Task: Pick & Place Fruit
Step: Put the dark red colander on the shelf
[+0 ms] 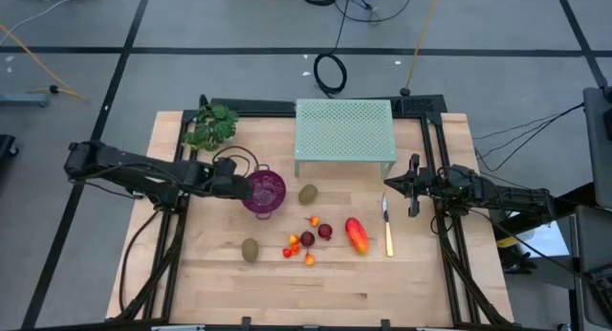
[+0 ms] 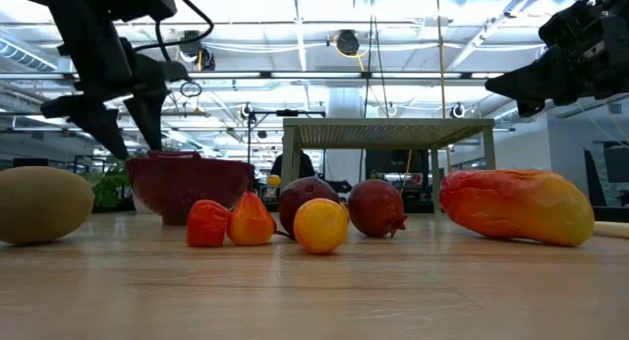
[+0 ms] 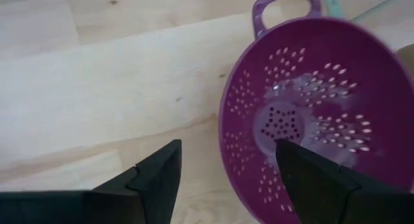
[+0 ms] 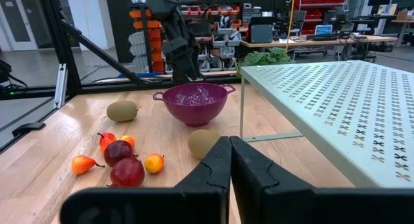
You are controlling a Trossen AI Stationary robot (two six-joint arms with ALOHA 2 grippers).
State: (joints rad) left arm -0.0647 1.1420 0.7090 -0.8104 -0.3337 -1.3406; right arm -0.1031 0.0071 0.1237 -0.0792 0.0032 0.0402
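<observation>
Left gripper point(image 3: 226, 179) poised over purple colander point(image 1: 265, 190), fingers spread, nothing held
Open jaws straddling the colander's near rim — bowl apparently empty; just beyond, one kiwi point(image 1: 308, 193) beside the colander, second kiwi point(image 1: 251, 250) nearer the table's front edge; two dark red round fruits point(image 1: 316, 235) and tiny orange-red ones point(image 1: 292, 249) clustered between, elongated orange-red fruit point(image 1: 357, 234) next to the yellow-handled knife point(image 1: 387, 227); right gripper point(image 4: 229, 160) closed, empty — parked at the table's right side

No legible text anywhere — no labels, brands or numbers.
</observation>
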